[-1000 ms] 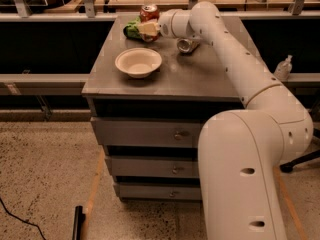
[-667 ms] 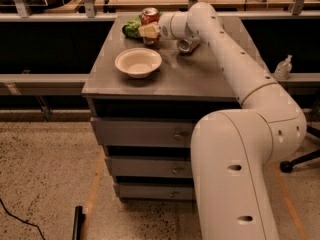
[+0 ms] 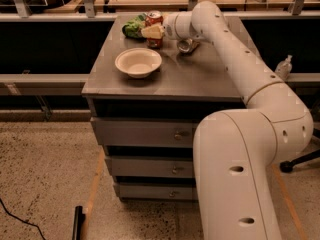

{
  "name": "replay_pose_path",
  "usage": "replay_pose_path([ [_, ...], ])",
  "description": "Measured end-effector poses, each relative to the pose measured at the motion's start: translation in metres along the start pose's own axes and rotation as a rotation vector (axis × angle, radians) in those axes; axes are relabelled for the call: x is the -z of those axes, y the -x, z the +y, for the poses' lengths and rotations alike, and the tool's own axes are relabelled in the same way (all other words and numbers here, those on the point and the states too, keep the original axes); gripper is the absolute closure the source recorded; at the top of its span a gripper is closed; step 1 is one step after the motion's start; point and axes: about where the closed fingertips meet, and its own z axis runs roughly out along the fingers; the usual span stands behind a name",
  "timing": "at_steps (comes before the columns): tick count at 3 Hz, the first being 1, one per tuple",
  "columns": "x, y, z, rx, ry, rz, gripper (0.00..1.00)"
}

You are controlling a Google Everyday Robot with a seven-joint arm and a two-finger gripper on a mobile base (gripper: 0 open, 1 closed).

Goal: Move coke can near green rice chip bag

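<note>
The coke can (image 3: 154, 19), red with a silver top, stands upright at the back of the cabinet top, right beside the green rice chip bag (image 3: 132, 27). My gripper (image 3: 153, 32) reaches in from the right and is opening at the can. One cream finger (image 3: 151, 32) crosses the can's front and hides its middle. The bag lies wrinkled at the back left, touching or nearly touching the can.
A cream round bowl (image 3: 138, 62) sits in front of the can and bag. A gold-and-silver can (image 3: 186, 45) lies on its side under my arm to the right. The grey cabinet top (image 3: 200, 79) has drawers below. A railing runs behind.
My gripper and the coke can have shifted a little to the right and lower, staying beside the green bag. The bowl and the lying can have not moved.
</note>
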Motion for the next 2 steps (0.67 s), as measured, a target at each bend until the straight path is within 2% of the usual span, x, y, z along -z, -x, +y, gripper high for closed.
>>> replay_pose_path([
  [1, 0.024, 0.007, -0.012, -0.01, -0.032, -0.012, 0.0],
  [2, 0.073, 0.019, -0.02, -0.015, -0.061, -0.039, 0.0],
])
